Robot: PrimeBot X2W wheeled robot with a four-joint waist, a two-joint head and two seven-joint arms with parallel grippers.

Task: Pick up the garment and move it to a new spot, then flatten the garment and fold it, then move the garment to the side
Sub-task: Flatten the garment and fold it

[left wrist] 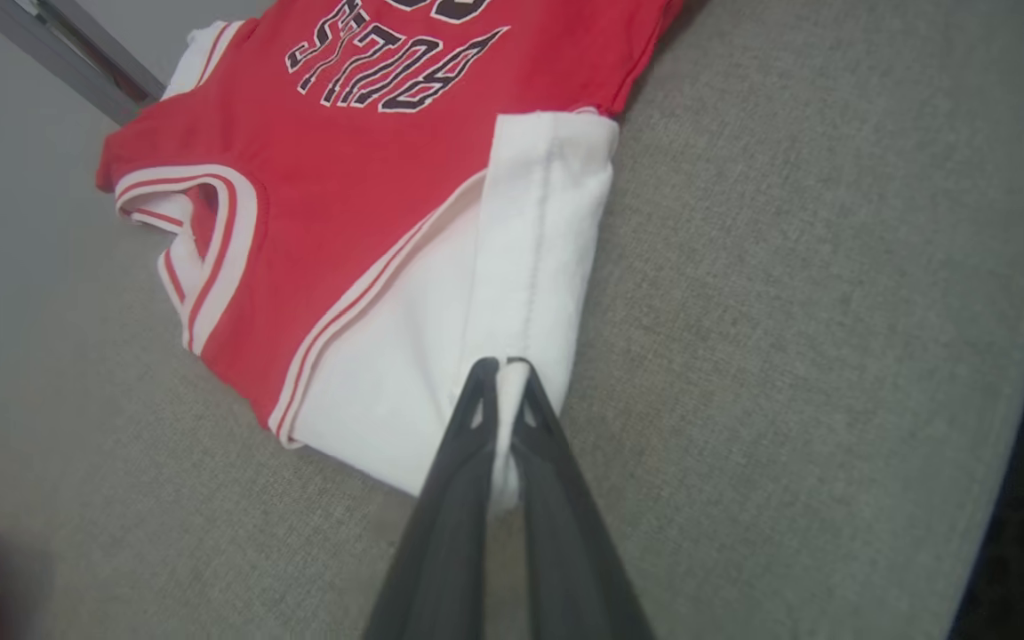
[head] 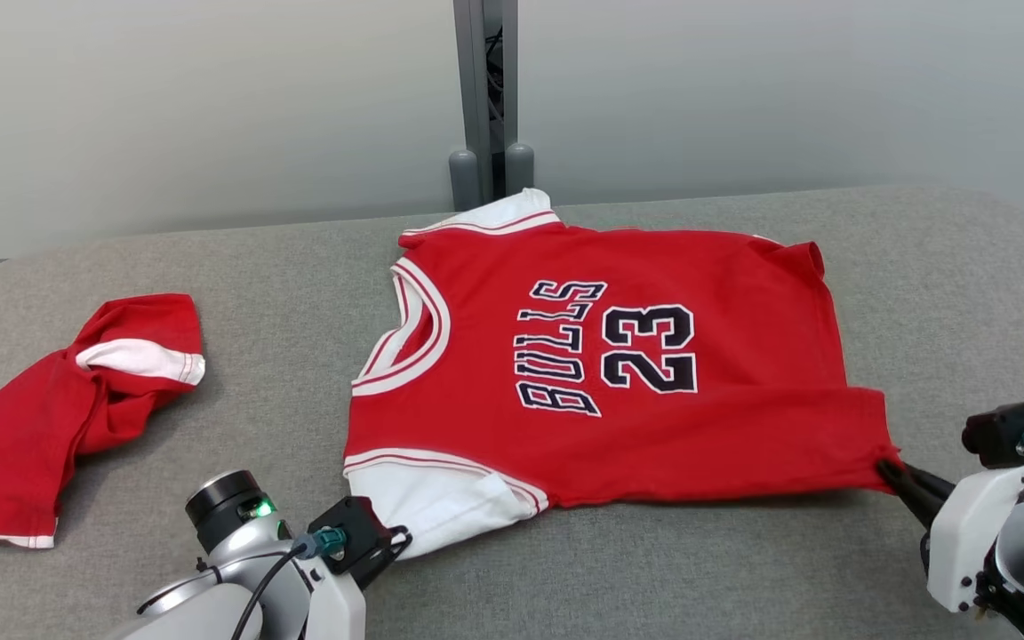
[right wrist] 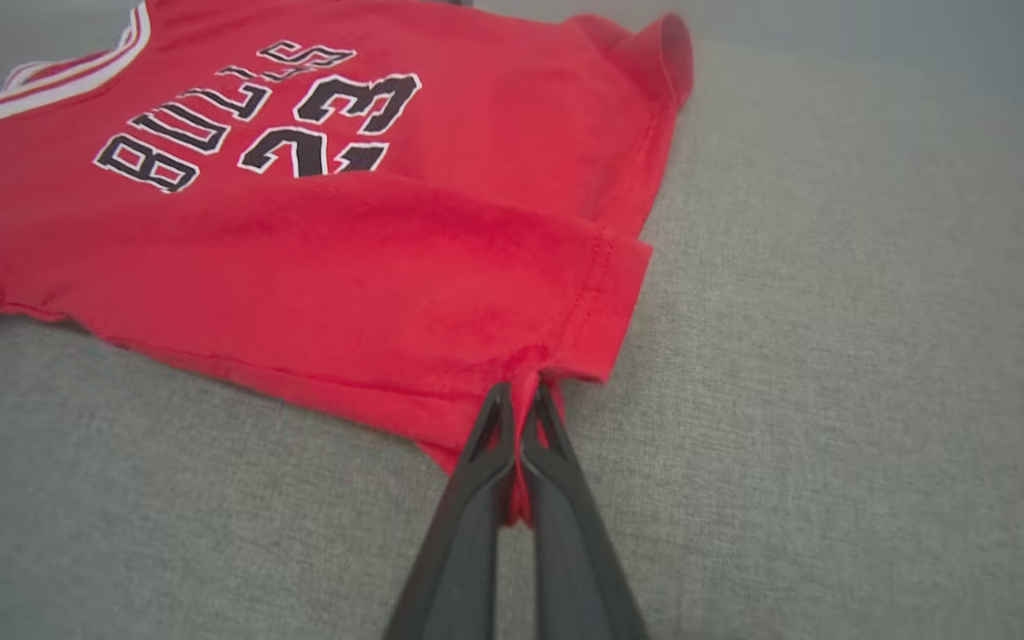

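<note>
1. The jersey (head: 619,356) lies spread face up on the grey counter (head: 743,569), directly in front of the post (head: 484,98). Its far sleeve almost reaches the post's foot.
2. My left end effector (left wrist: 505,363) is clamped shut on the white sleeve (left wrist: 512,267), at the jersey's edge farthest from the post. The cloth is pinched between the closed fingers.
3. My right end effector (right wrist: 521,388) is closed on the red hem corner (right wrist: 596,347), also on the side away from the post, and the fabric bunches at the tips.
4. The jersey looks like a light, soft, limp knit. I judge it will sag and crease wherever it is unsupported, and it will not slip much on the textured counter cover.
5. Seams and corners look like the best places to hold. Two holds kept well apart along one edge should keep that edge taut for a fold.
6. The strip between my holds looks slightly raised, so I take this as the start of a pull away from the post.
7. A second red garment (head: 59,400) lies crumpled well to the left of the post. Both garments lie loose, straight on the counter.
</note>
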